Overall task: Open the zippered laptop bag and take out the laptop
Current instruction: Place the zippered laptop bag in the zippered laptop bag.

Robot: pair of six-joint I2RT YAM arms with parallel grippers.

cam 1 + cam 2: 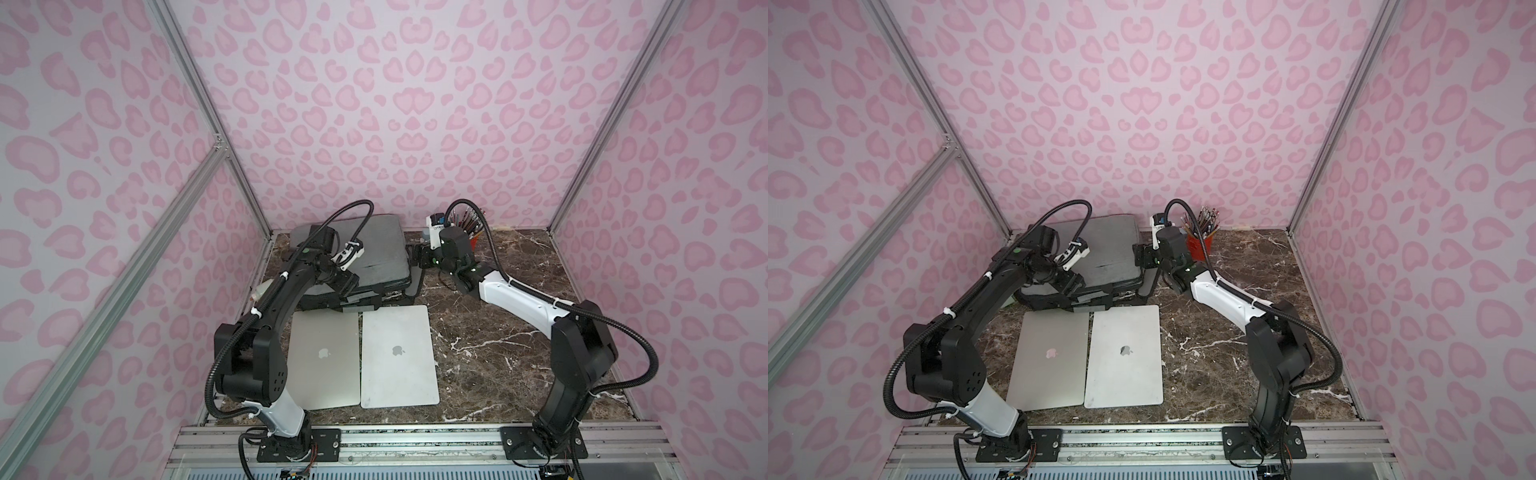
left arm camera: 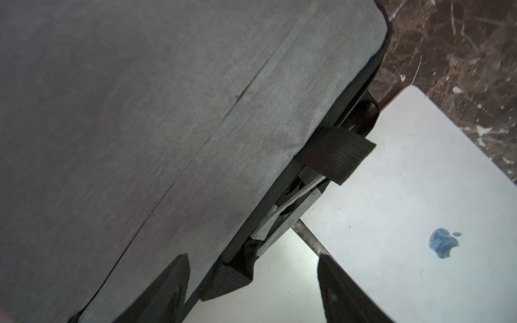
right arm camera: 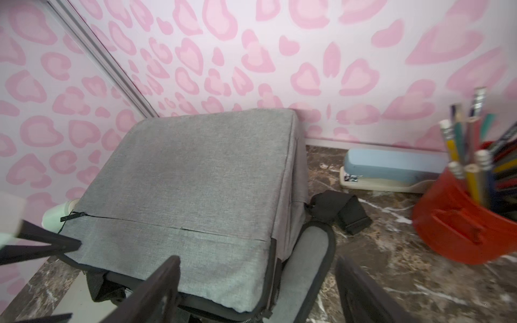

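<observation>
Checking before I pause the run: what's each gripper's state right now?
Left gripper: open, holding nothing, over the grey fabric laptop bag.
Right gripper: open, holding nothing.

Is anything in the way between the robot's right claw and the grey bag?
No, nothing visible. The right gripper is open right at a corner of the grey bag. The black strap and red pencil cup sit off to the side.

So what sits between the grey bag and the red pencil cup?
A blue stapler and a black strap, both seen in the right wrist view.
</observation>
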